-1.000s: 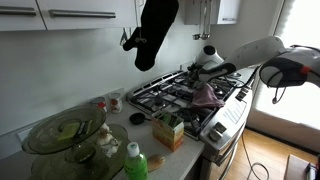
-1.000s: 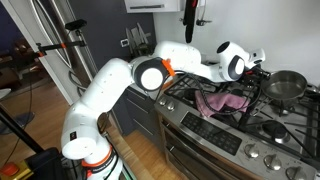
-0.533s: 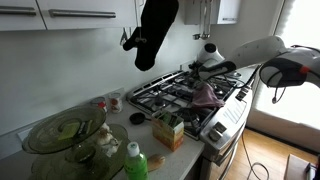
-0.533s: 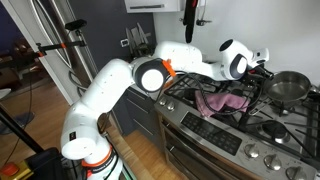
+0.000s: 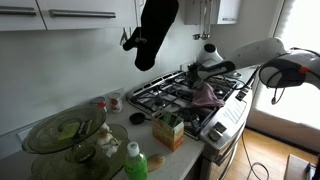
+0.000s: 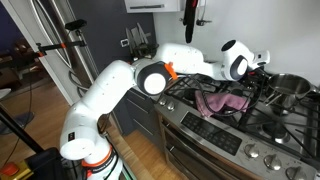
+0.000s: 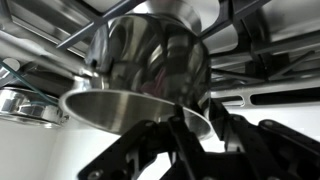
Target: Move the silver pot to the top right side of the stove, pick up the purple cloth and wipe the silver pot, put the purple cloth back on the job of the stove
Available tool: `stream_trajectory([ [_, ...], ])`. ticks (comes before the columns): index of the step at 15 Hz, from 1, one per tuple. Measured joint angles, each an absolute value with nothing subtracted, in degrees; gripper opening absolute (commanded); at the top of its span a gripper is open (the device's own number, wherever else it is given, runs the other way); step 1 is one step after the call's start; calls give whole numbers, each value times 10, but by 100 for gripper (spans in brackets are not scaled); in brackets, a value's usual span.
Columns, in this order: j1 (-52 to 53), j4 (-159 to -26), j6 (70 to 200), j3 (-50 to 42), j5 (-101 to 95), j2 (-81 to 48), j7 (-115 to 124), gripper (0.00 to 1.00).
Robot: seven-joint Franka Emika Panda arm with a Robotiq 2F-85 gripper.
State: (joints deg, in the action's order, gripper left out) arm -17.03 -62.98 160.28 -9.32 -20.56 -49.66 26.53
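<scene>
The silver pot (image 6: 292, 87) rests at the back right of the stove (image 6: 232, 141). It fills the wrist view (image 7: 150, 55), with its shiny wall and thin rim close up. My gripper (image 7: 196, 112) straddles that rim, one finger on each side. The jaws stand a little wider than the rim, so the gripper is open. In an exterior view the gripper (image 6: 266, 76) sits at the pot's near edge. The purple cloth (image 6: 222, 101) lies crumpled on the grates left of the pot. It also shows in an exterior view at the stove's front (image 5: 205, 96).
A big black oven mitt (image 5: 155, 30) hangs above the stove. Another shiny metal vessel (image 7: 25, 100) sits beside the pot. Glass bowls (image 5: 65, 130), a box (image 5: 168, 130) and a green bottle (image 5: 135, 160) crowd the counter. A camera stand (image 6: 60, 60) is beside the arm.
The jaws have parted slightly around the pot's rim. The wrist and pot have barely moved.
</scene>
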Motion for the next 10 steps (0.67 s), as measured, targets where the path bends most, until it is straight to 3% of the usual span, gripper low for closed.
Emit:
stream_trajectory([
  [5,-180,-607,1602,-82,-200,-517,257,98],
  [10,-177,-600,1597,-83,-198,-509,267,100],
])
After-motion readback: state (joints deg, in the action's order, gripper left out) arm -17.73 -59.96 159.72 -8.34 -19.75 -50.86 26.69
